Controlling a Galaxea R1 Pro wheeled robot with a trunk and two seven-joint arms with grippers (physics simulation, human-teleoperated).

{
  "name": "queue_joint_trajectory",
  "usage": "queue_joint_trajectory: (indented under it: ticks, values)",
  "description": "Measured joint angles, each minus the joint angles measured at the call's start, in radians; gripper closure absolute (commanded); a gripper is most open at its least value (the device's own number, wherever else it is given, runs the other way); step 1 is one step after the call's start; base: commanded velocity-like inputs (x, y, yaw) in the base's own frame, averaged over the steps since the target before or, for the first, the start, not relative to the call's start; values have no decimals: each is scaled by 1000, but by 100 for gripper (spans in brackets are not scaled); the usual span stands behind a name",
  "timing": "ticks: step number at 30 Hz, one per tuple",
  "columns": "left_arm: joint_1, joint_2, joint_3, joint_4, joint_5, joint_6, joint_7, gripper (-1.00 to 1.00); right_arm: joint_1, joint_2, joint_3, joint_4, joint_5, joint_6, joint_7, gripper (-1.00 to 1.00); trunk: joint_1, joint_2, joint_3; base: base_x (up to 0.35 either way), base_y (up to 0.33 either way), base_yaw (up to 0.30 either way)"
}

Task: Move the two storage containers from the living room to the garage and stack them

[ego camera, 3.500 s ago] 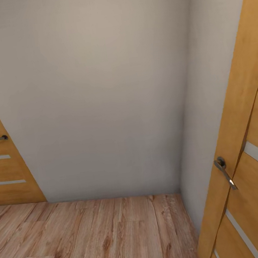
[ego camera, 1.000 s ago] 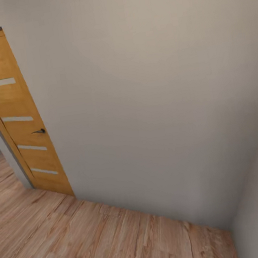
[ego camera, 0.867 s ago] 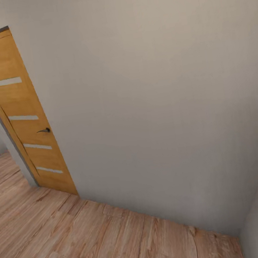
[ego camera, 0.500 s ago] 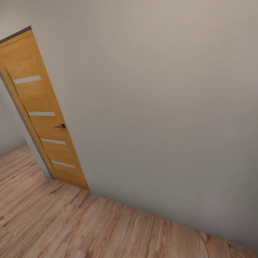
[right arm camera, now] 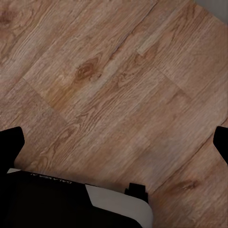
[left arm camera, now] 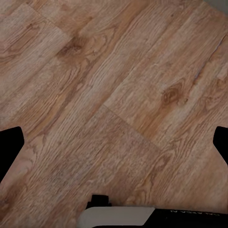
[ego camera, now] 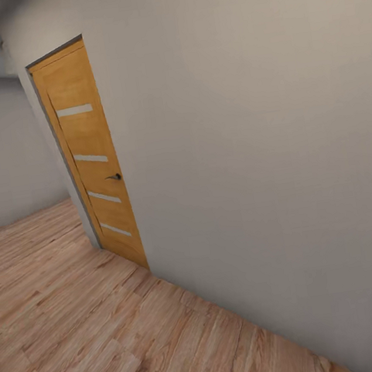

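The two storage containers are out of view. In the left wrist view my left gripper (left arm camera: 114, 145) hangs open over light wood plank flooring (left arm camera: 118, 85), its dark fingertips (left arm camera: 9, 147) far apart at the picture's edges and nothing between them. In the right wrist view my right gripper (right arm camera: 114, 142) is open the same way above the planks (right arm camera: 118, 80), with one fingertip (right arm camera: 9, 145) at each side edge.
A pale wall (ego camera: 251, 141) runs close along the right in the head view. A closed orange-brown door (ego camera: 93, 157) with a dark handle (ego camera: 114, 176) is set in it. Wood floor (ego camera: 82, 330) stretches left toward a grey far wall (ego camera: 4, 152).
The whole head view has swung, so the camera has turned left: the right-hand door has left the picture, and the other door has shifted rightward. An opening at left has come into view.
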Motion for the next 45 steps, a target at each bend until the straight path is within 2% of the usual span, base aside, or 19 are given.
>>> queue_joint_trajectory:
  ticks: [45]
  values:
    - [0, 1, 0, 0, 0, 1, 0, -100, 0, 0, 0, 0, 1, 0, 0, -100, 0, 0, 0, 323, 6, 278]
